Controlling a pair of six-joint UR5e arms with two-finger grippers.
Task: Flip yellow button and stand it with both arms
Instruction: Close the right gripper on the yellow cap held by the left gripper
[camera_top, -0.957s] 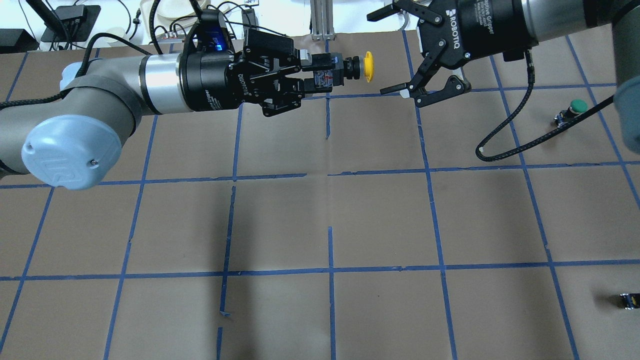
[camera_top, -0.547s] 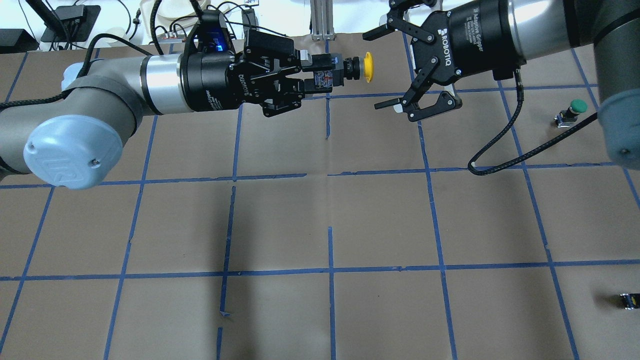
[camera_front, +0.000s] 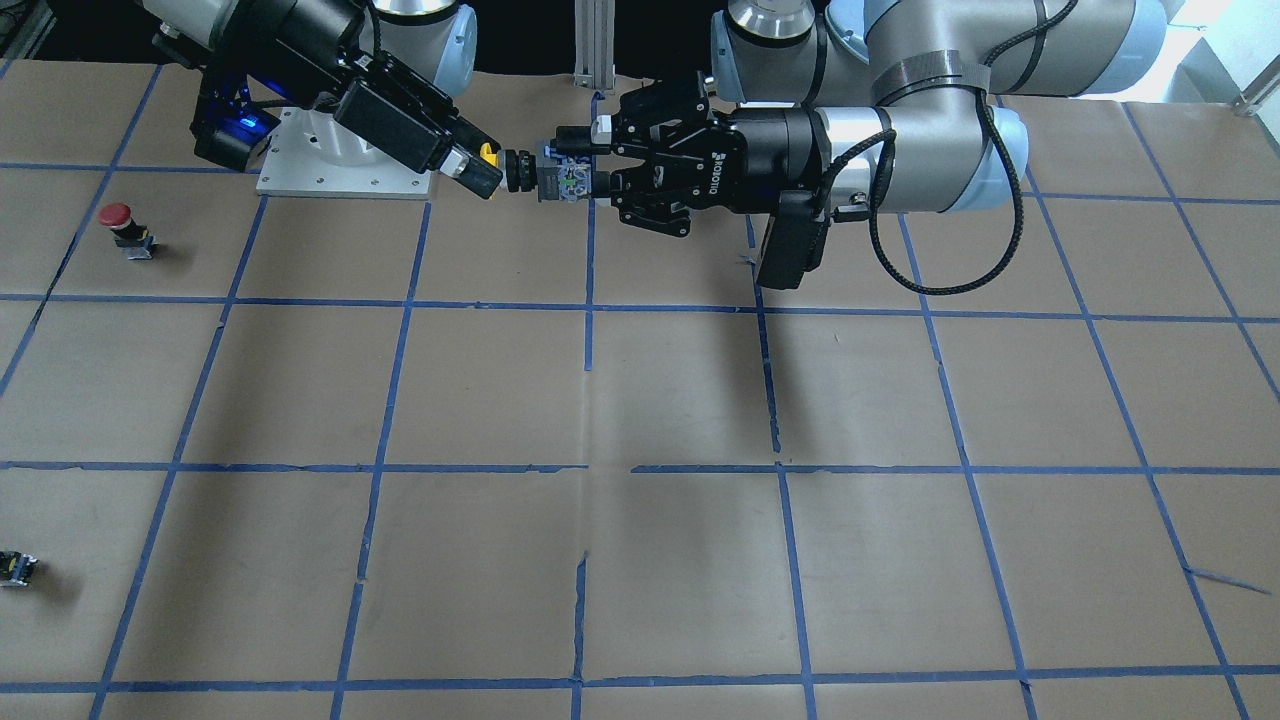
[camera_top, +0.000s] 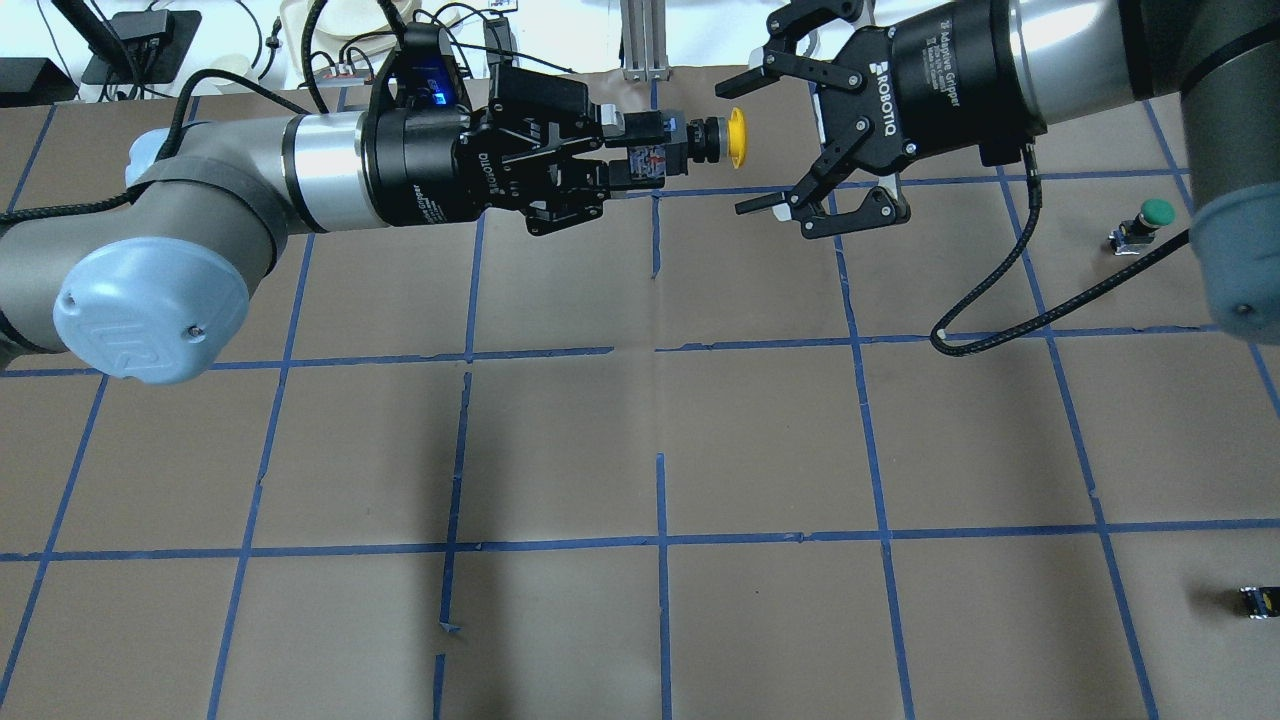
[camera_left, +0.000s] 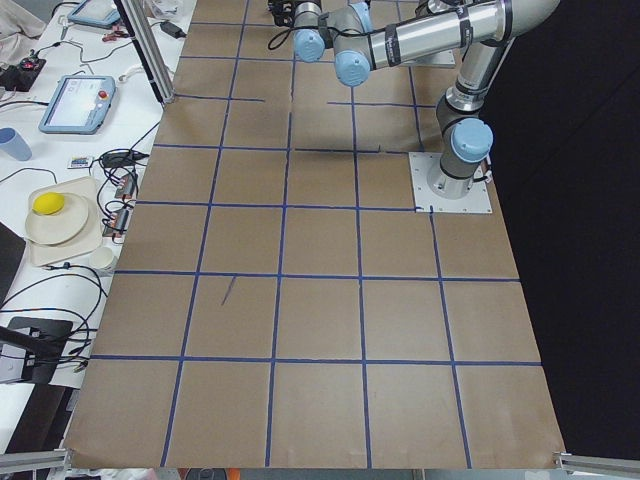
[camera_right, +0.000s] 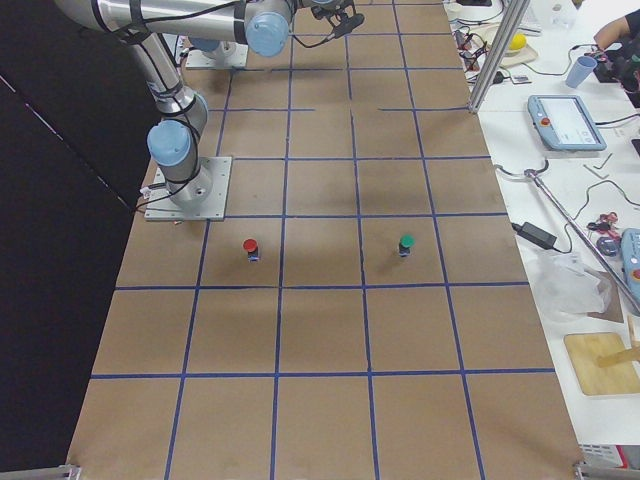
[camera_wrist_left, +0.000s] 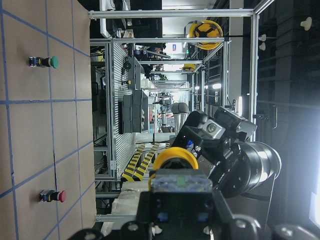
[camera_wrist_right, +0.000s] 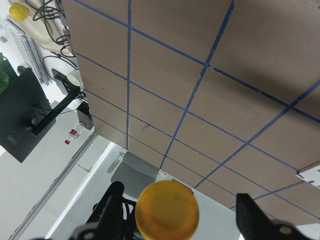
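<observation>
The yellow button (camera_top: 736, 136) is held in the air, lying sideways, its cap pointing toward the right arm. My left gripper (camera_top: 640, 152) is shut on its black-grey base (camera_front: 560, 180). My right gripper (camera_top: 732, 149) is open, its fingertips level with the cap on either side and clear of it. In the right wrist view the cap (camera_wrist_right: 167, 210) sits between the two fingers (camera_wrist_right: 248, 212). In the left wrist view the cap (camera_wrist_left: 175, 159) shows above the base, with the right gripper (camera_wrist_left: 220, 145) behind it.
A green-capped button (camera_top: 1150, 218) stands on the brown paper at the right. A red-capped button (camera_front: 120, 222) stands near the right arm's base plate (camera_front: 300, 170). The red-capped button's base shows at the near right edge.
My right gripper has moved left toward the yellow cap, still open, and its fingertips now flank the cap. My left gripper has held the button nearly still.
</observation>
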